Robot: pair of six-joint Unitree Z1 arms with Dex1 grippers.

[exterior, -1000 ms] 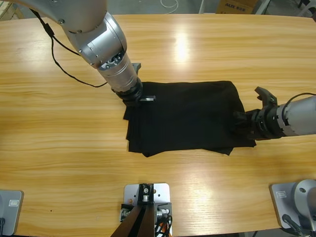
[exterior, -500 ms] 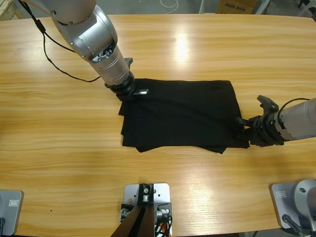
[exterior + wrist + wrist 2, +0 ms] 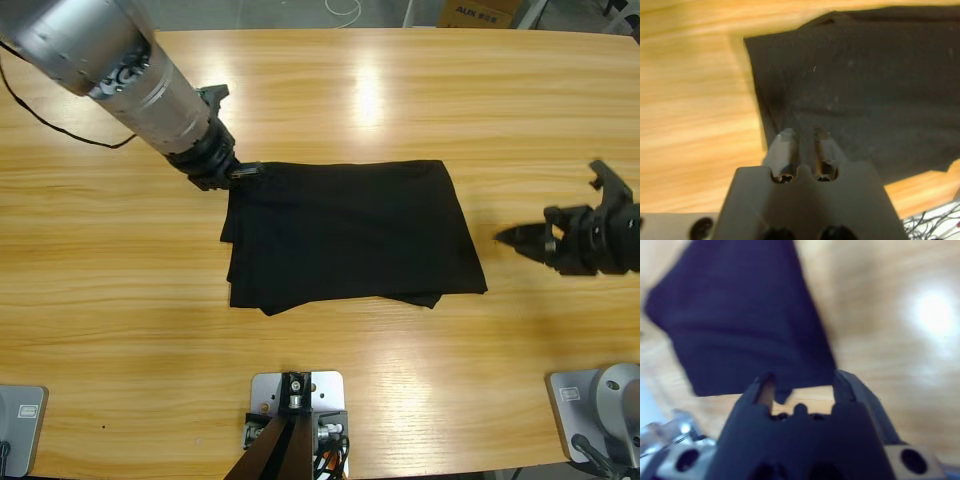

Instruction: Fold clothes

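- A long wooden table (image 3: pixel 400 90) with light, honey-coloured grain fills almost all the high view.
- A bright spot of light (image 3: pixel 368 98) shines on the wood at 12 o'clock.
- Behind the far edge, a grey floor (image 3: pixel 290 14), a white cable (image 3: pixel 344 10) and a yellow box (image 3: pixel 478 13) at 1 o'clock.

Shirt (image 3: pixel 350 232) at frame centre: plain black, no pattern showing. Table (image 3: pixel 420 90): honey-yellow wood with streaky grain and pale glare patches up top. Arm (image 3: pixel 120 65) upper left: silver-grey. Both grippers (image 3: pixel 238 172) (image 3: pixel 522 240): black.
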